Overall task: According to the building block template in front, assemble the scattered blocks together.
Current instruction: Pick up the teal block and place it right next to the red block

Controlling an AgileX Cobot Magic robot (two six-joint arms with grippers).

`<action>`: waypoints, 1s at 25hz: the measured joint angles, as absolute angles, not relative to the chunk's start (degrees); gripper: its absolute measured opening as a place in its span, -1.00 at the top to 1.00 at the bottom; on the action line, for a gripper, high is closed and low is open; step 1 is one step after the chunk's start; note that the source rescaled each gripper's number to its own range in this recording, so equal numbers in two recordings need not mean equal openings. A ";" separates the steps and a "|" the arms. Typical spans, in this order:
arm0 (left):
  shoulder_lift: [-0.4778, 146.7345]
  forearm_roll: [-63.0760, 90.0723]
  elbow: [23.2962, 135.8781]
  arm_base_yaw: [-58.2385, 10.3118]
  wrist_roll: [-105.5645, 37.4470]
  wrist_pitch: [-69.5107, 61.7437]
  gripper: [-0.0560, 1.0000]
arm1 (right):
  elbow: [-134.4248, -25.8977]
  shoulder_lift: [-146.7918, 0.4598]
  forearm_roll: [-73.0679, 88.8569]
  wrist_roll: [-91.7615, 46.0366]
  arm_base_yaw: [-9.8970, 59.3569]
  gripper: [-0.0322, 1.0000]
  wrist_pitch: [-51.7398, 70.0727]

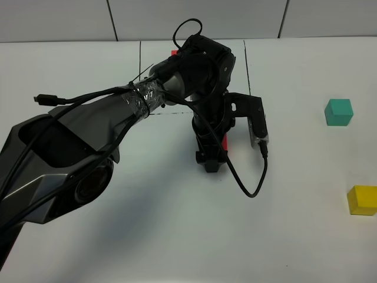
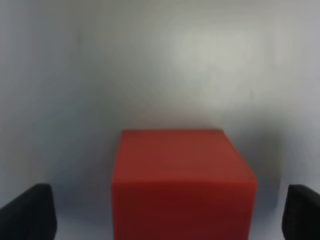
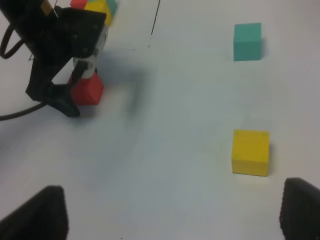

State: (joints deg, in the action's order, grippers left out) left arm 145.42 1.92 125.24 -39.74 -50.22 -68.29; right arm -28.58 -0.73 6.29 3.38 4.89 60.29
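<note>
The red block (image 2: 182, 180) rests on the white table between the fingers of my left gripper (image 2: 165, 212), which stands open with a gap on each side. From the high view the left gripper (image 1: 214, 158) points down at mid-table, and only a sliver of the red block (image 1: 226, 142) shows beside it. The teal block (image 1: 339, 112) and the yellow block (image 1: 361, 200) lie apart at the right. The template (image 3: 96, 6) shows at the edge of the right wrist view; in the high view my arm hides most of it. My right gripper (image 3: 170, 215) is open and holds nothing.
Thin black drawn lines (image 1: 248, 68) mark the table around the template area. A black cable (image 1: 250, 186) loops off the left wrist and back along the arm. The left arm (image 1: 88, 135) stretches across the left half of the table.
</note>
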 joint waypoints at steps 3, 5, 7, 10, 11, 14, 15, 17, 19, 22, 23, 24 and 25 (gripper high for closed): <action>143.95 3.46 125.24 -39.74 -50.19 -68.29 -0.89 | -28.58 -0.73 6.29 3.38 4.89 -0.54 60.29; 142.74 3.74 125.24 -39.74 -49.47 -68.29 -0.90 | -28.58 -0.73 6.29 3.38 4.89 -0.54 60.29; 141.28 3.74 125.24 -39.74 -48.04 -68.29 -0.90 | -28.58 -0.73 6.29 3.38 4.89 -0.54 60.29; 138.67 3.68 125.24 -39.74 -45.96 -68.34 -0.91 | -28.58 -0.73 6.29 3.38 4.89 -0.54 60.29; 137.97 3.68 125.24 -39.68 -45.22 -68.34 -0.90 | -28.58 -0.73 6.29 3.38 4.89 -0.54 60.29; 135.48 3.74 125.24 -39.00 -41.90 -68.40 -0.90 | -28.58 -0.73 6.29 3.38 4.89 -0.54 60.29; 134.83 3.74 125.24 -38.62 -40.26 -68.40 -0.90 | -28.58 -0.73 6.29 3.38 4.89 -0.54 60.29; 133.35 3.74 125.24 -37.70 -37.60 -68.40 -0.90 | -28.58 -0.73 6.29 3.38 4.89 -0.54 60.29; 132.10 3.74 125.24 -36.61 -35.69 -68.44 -0.90 | -28.58 -0.73 6.29 3.38 4.89 -0.54 60.29; 130.25 3.74 125.24 -35.07 -33.70 -68.44 -0.90 | -28.58 -0.73 6.29 3.38 4.89 -0.54 60.29; 129.61 3.74 125.24 -34.61 -33.11 -68.44 -0.90 | -28.58 -0.73 6.29 3.38 4.89 -0.54 60.29; 129.15 3.74 125.24 -34.15 -32.80 -68.44 -0.90 | -28.58 -0.73 6.29 3.38 4.89 -0.54 60.29; 128.57 3.74 125.19 -33.62 -32.38 -68.44 -0.90 | -28.58 -0.73 6.29 3.38 4.89 -0.54 60.29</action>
